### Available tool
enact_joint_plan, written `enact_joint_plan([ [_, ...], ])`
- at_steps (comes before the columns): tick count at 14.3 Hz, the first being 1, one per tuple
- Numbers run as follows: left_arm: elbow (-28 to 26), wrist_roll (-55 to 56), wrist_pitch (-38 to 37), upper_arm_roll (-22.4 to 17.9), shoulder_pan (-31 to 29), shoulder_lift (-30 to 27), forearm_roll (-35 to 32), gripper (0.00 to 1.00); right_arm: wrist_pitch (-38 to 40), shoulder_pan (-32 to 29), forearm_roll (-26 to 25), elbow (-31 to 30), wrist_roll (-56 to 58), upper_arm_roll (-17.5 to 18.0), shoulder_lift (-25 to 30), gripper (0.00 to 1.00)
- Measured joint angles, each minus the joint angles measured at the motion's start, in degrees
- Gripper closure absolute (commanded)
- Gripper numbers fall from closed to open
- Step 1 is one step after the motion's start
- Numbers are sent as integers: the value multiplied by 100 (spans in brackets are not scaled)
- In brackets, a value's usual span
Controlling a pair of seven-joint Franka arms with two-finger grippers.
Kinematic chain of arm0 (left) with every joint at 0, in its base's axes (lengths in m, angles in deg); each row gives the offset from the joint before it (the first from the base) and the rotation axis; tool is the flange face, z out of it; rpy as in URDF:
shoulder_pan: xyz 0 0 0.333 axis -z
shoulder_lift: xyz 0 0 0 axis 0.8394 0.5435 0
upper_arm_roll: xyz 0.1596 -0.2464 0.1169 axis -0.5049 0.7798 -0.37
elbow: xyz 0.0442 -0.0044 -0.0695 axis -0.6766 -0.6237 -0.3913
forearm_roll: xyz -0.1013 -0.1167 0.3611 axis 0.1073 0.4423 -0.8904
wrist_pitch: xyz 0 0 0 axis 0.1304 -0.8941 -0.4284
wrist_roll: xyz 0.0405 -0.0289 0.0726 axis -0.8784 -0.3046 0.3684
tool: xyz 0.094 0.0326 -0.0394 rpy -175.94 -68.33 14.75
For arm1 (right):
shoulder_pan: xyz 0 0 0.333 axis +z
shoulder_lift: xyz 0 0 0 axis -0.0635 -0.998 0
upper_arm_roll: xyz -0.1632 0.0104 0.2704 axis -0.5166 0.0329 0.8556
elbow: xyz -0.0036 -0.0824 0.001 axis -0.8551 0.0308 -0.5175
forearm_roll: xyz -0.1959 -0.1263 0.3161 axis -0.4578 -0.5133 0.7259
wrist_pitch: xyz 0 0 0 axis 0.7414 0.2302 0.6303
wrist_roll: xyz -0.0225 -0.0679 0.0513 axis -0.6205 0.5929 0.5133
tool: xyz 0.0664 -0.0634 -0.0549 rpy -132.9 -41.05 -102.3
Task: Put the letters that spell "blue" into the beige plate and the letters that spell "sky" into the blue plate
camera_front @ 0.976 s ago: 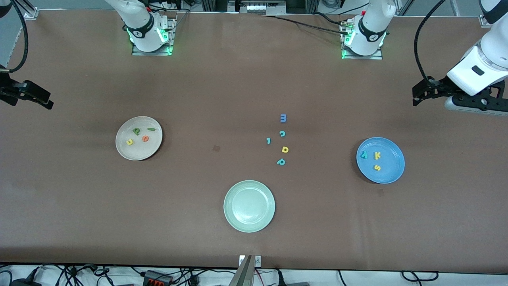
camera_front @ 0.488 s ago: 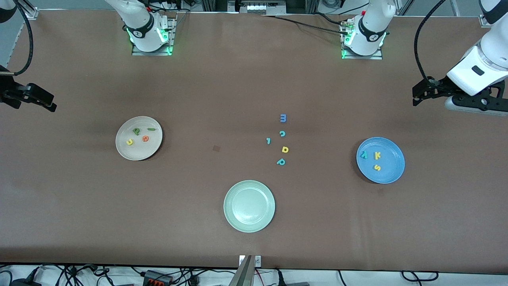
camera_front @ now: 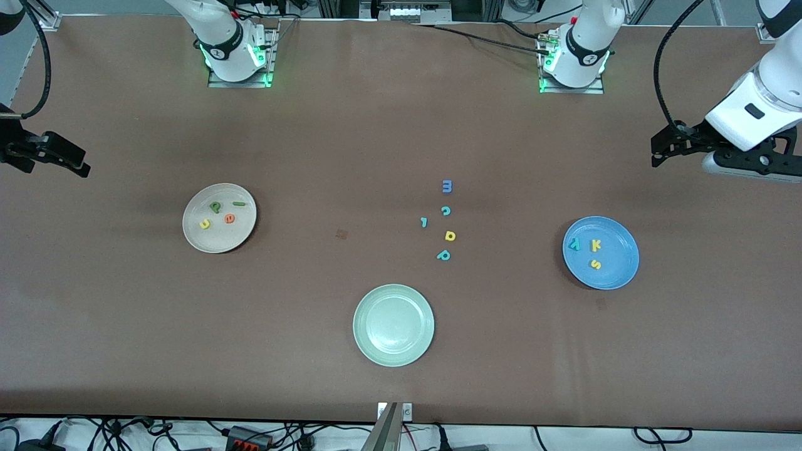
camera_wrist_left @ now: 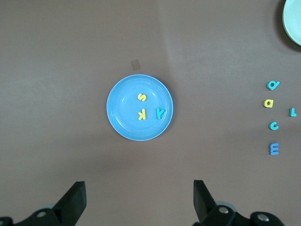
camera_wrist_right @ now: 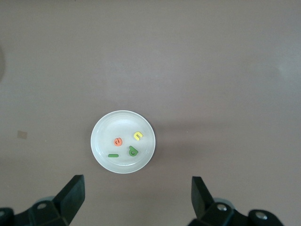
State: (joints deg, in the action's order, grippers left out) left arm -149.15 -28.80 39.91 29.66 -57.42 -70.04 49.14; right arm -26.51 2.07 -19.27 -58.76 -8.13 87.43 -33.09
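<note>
The beige plate (camera_front: pixel 190 233) lies toward the right arm's end of the table and holds a dark green b (camera_front: pixel 215 207), a green l (camera_front: pixel 239 203), a yellow u (camera_front: pixel 205 223) and an orange e (camera_front: pixel 229 218). Toward the left arm's end, the blue plate (camera_front: pixel 619 277) holds a teal y (camera_front: pixel 574 245), a yellow k (camera_front: pixel 596 245) and a yellow s (camera_front: pixel 594 264). My right gripper (camera_wrist_right: pixel 136 184) hangs open and empty high above the table by the beige plate (camera_wrist_right: pixel 104 134). High up by the blue plate (camera_wrist_left: pixel 118 126), my left gripper (camera_wrist_left: pixel 139 188) is likewise open and empty.
A pale green plate (camera_front: pixel 364 346) sits empty near the front camera. Loose letters lie mid-table: a blue m (camera_front: pixel 447 186), a teal c (camera_front: pixel 445 210), a teal l (camera_front: pixel 424 222), a yellow d shape (camera_front: pixel 450 235) and a teal p (camera_front: pixel 443 255).
My right gripper has shifted slightly inward from the table's end. The plates, the letters and the left arm have not moved.
</note>
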Motion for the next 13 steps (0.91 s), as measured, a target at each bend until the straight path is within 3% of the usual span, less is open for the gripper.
enact_joint_plan([
  [13,0,0,0,0,0,0,0,0,156,0,0,-184,108,18,6,0],
])
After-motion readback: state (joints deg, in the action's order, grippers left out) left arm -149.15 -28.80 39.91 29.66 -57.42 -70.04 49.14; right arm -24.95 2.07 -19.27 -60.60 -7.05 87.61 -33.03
